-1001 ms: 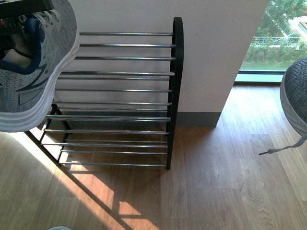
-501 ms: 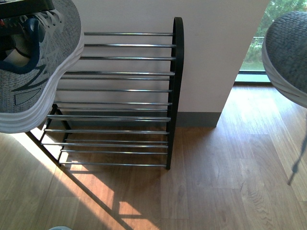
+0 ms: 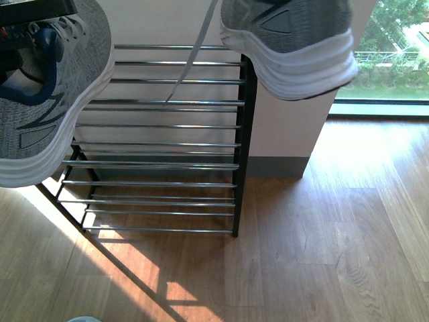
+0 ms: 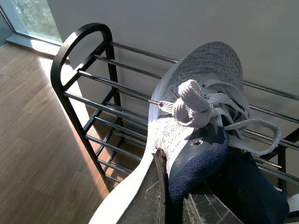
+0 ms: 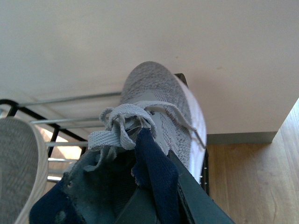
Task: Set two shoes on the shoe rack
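Two grey knit sneakers hang in the air in front of the shoe rack (image 3: 167, 127). In the front view the left sneaker (image 3: 47, 100) fills the upper left, toe pointing up over the rack's left end. My left gripper (image 4: 175, 186) is shut on its navy collar. The right sneaker (image 3: 295, 40) sits high over the rack's black right end frame (image 3: 247, 100), with a pale lace (image 3: 188, 64) dangling across the top bars. My right gripper (image 5: 156, 191) is shut on that sneaker's (image 5: 159, 102) navy heel lining. No shoe rests on the chrome bars.
The rack stands against a white wall (image 3: 301, 114) with a grey baseboard. A window (image 3: 389, 74) lies to the right. Wooden floor (image 3: 322, 248) spreads in front, with a sunlit patch at the rack's lower left. The left sneaker (image 5: 18, 163) shows close beside the right one.
The right sneaker has swung from the far right edge up and leftward, to above the rack's right end frame, its lace trailing over the bars. The left sneaker has barely moved.
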Action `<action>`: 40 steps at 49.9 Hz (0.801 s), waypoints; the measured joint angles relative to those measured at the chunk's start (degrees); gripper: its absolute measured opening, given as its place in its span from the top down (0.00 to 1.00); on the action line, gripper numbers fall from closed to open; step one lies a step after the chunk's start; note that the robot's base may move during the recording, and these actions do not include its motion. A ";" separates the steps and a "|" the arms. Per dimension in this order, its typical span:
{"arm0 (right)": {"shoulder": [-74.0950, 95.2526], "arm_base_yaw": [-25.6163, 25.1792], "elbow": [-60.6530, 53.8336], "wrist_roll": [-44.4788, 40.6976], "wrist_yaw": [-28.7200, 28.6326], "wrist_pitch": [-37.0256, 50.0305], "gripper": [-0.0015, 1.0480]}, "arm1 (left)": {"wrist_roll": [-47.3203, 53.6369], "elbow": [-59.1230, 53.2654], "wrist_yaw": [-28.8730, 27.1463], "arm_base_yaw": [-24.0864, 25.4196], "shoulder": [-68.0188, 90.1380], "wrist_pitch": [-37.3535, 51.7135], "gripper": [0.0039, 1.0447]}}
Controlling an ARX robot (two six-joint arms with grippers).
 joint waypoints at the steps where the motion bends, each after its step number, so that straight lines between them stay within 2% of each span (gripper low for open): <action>1: 2.05 0.61 2.23 1.29 1.40 -0.52 0.99 | -0.02 0.00 0.00 0.00 0.00 0.00 0.99; 7: 10.14 2.67 11.47 5.68 6.62 -2.08 0.99 | -0.02 0.00 0.00 0.00 0.00 0.00 0.99; 10: 12.55 3.06 14.49 6.95 7.39 -2.93 0.99 | 0.00 0.00 0.02 0.00 0.00 0.00 0.99; 20: 20.15 3.80 23.65 13.77 6.10 -9.09 0.99 | 0.00 0.00 0.00 0.00 0.00 0.00 0.99; 32: 22.93 4.33 28.55 18.64 4.22 -13.40 0.99 | -0.02 0.00 0.02 0.00 0.00 0.00 0.99; 40: 22.69 5.49 28.04 20.55 2.21 -12.33 0.99 | 0.00 0.00 0.00 0.00 0.00 0.00 0.99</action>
